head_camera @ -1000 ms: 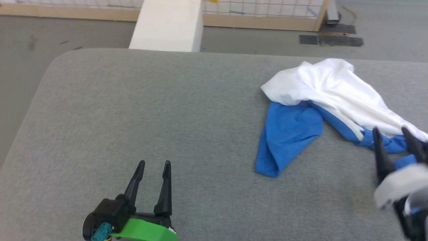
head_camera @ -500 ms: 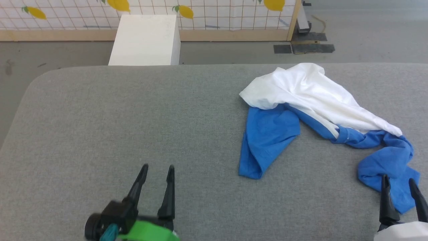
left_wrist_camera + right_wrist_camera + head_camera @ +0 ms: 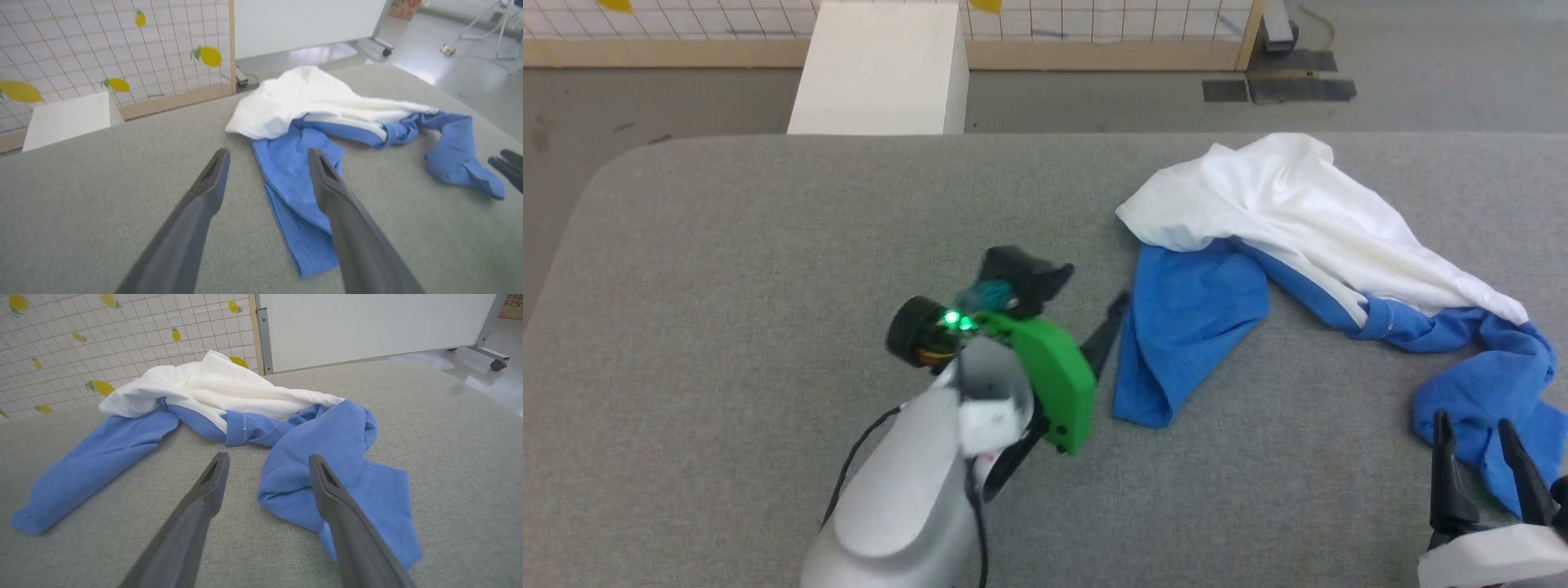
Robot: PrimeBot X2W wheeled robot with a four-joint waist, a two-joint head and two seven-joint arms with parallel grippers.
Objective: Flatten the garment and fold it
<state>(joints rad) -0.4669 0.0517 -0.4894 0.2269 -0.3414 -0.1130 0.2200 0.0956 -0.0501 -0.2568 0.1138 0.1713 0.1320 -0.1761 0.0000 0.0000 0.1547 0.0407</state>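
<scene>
**A:** From the head view, we see the shirt (image 3: 1307, 212) in a heap on the right side of the gray table (image 3: 768, 245). The white part is far and the blue sleeves (image 3: 1184, 327) are near us.

**B:** Our right gripper (image 3: 1474, 420) is by one sleeve end, with its fingers apart and empty.

**A:** In the left wrist view, our left gripper (image 3: 267, 153) is spread wide too. It holds nothing and is just left of the other sleeve.

**B:** The right wrist view shows a twisted blue band (image 3: 241, 428) with stitches, which is tiny from the head view.

**A:** The shirt looks soft, light and floppy. We think the sleeve ends are good spots to pinch.
</scene>
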